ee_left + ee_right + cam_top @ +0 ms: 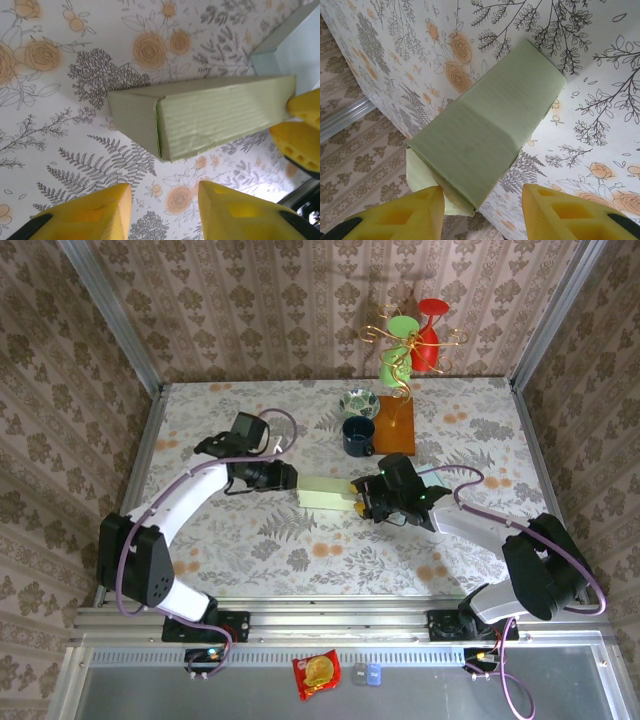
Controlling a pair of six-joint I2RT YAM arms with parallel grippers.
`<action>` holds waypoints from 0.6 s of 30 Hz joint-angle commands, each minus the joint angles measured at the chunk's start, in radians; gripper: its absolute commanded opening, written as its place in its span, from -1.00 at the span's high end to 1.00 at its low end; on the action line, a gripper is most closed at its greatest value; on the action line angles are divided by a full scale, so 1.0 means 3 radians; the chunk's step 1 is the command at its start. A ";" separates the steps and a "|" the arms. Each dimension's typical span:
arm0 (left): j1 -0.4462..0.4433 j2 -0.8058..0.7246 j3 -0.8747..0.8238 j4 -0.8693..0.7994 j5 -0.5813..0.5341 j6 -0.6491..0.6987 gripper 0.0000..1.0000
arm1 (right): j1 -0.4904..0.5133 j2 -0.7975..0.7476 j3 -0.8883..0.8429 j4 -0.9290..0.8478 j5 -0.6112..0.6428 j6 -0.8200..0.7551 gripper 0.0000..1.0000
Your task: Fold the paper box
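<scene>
Paper box [322,492]: pale green, held above the table [460,410] between both arms.
Handling: likely light, thin-walled, easily creased; best pinched at its ends.
Left gripper [162,192]: released, short of the box.
Right gripper [482,192]: closed on one end.

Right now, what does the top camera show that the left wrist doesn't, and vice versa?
Top external: the wider table, with dark mug, bowl and cup rack behind the paper box, plus a red packet on the near rail. Left wrist: the box's folded end up close, left gripper open and clear of it, right gripper's fingers at the far end. Shared: the pale green box above the floral cloth.
</scene>
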 commanded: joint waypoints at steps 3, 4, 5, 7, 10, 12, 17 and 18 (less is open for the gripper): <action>0.0056 0.0139 0.0104 0.0081 0.0281 -0.0203 0.19 | -0.0013 0.0140 0.0055 -0.0341 -0.0055 -0.0102 0.09; 0.0055 0.0184 0.0111 0.0088 0.0308 -0.0210 0.19 | -0.0014 0.0138 0.0055 -0.0345 -0.0055 -0.0102 0.09; 0.0057 0.0217 0.0119 0.0092 0.0317 -0.0209 0.19 | -0.0014 0.0132 0.0054 -0.0345 -0.0056 -0.0102 0.09; 0.0055 0.0272 0.0106 0.0099 0.0325 -0.0202 0.19 | -0.0010 0.0127 0.0055 -0.0350 -0.0051 -0.0102 0.09; 0.0055 0.0335 0.0084 0.0152 0.0352 -0.0182 0.20 | -0.0014 0.0139 0.0060 -0.0348 -0.0068 -0.0110 0.09; 0.0059 0.0386 0.0087 0.0173 0.0356 -0.0169 0.20 | -0.0013 0.0153 0.0059 -0.0334 -0.0083 -0.0107 0.10; 0.0055 0.0457 0.0044 0.0228 0.0358 -0.0147 0.23 | -0.0014 0.0179 0.0072 -0.0345 -0.0101 -0.0113 0.10; 0.0059 0.0458 0.0016 0.0243 0.0353 -0.0133 0.26 | -0.0014 0.0184 0.0073 -0.0357 -0.0110 -0.0116 0.09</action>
